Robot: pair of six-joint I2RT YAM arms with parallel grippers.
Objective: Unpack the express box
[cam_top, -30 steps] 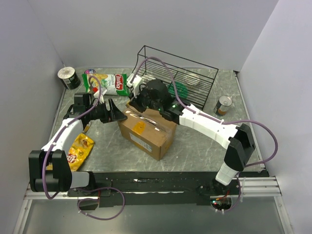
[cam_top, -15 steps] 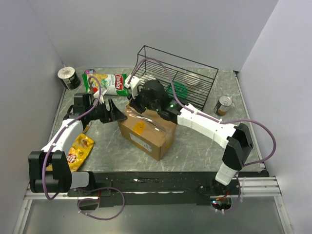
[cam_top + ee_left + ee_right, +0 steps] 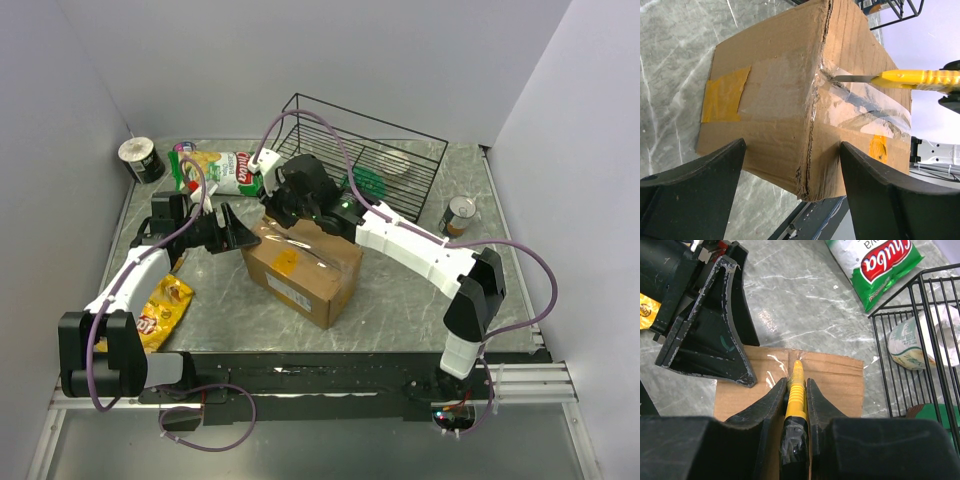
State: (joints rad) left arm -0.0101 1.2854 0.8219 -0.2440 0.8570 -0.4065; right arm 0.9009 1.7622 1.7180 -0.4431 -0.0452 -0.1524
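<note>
- On the grey marbled table (image 3: 400, 290), seen from above, the express box (image 3: 303, 268) lies near the middle at a slant, flaps shut. The black wire basket (image 3: 372, 150) stands behind it.
- From that height the left gripper (image 3: 232, 232) is at the box's left end, and the right gripper (image 3: 277, 210) reaches over the box's far top corner. What the right one grips cannot be made out from there.
- The right wrist view settles it: its fingers (image 3: 771, 400) are clenched on a yellow knife (image 3: 797, 377), whose tip rests on the taped seam of the box top.
- The left wrist view alone shows the thin metal blade meeting the clear tape at the box's upper edge, and a yellowish tape strip (image 3: 725, 94) on the box's end face.
- That view also shows the left fingers (image 3: 695, 195) spread wide, one to each side of the box's end. Whether they touch the cardboard I cannot tell.
- The top view takes in the yellow snack bag (image 3: 160, 305) by the left arm, the tin (image 3: 459, 215) on the right and the roll (image 3: 141, 158) in the far left corner.
- A green-and-white chips bag (image 3: 222, 170) lies behind the left gripper.
</note>
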